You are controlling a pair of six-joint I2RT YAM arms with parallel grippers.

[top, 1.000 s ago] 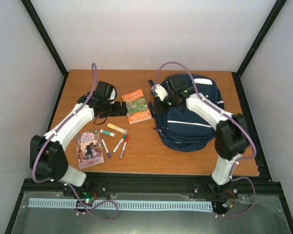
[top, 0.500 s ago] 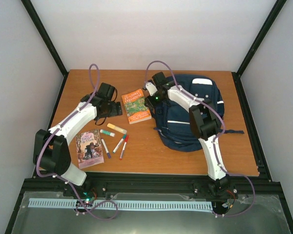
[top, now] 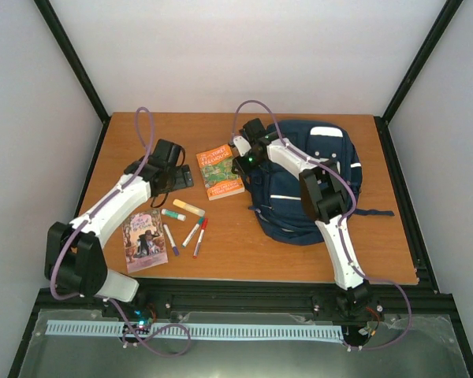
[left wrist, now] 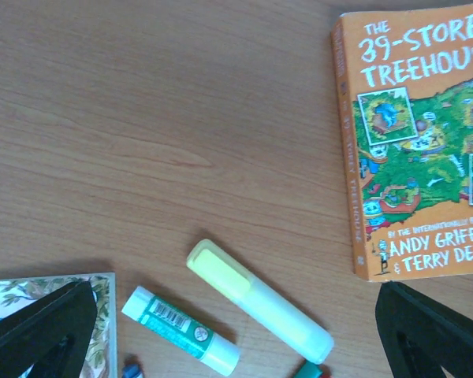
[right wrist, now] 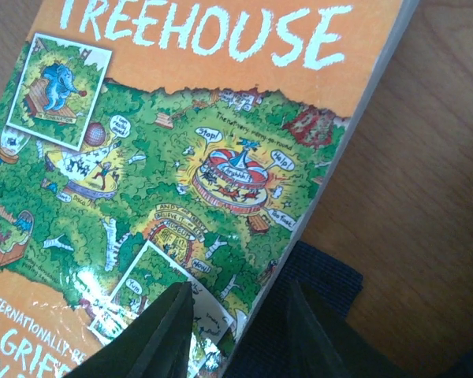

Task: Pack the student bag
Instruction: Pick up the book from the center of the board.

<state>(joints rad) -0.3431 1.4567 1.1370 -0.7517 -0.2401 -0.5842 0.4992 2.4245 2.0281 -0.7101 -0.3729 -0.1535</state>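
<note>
navy student bag [top: 288, 214] lies on the table [top: 244, 253], far right; right gripper [right wrist: 238, 290] narrowly parted over the orange book [right wrist: 181, 157] beside it, gripping nothing; left gripper [left wrist: 236, 291] wide open, empty

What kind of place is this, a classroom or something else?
Likely a robot test booth: plain white walls box in one wooden table, two robot arms are mounted at its near edge, and a student bag lies on it.

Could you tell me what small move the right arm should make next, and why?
Probably lower the right gripper and close on the orange book. Its open jaws straddle the book's edge nearest the student bag, and nothing is gripped yet.
</note>
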